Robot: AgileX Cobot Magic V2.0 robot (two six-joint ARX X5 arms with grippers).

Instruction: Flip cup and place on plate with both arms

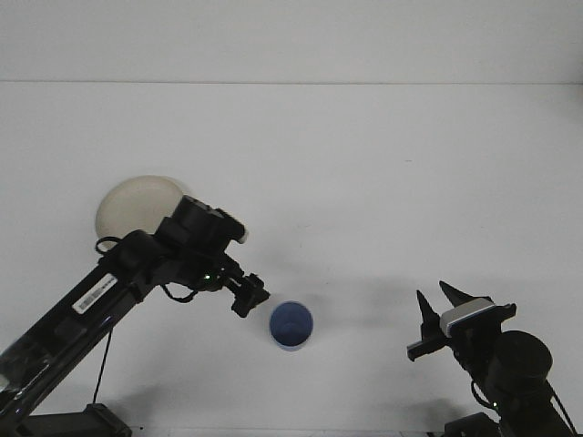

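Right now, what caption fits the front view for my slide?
Left gripper beside blue cup; right gripper apart; plate behind.

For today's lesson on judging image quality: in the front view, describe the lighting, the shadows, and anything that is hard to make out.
Front view: bright, even light washes out the white table; soft grey shadows lie beside the blue cup and under both arms; the pale plate has low contrast and is partly hidden by the left arm; the left gripper is a dark mass, so its jaws are hard to read; the right gripper shows jaws apart.
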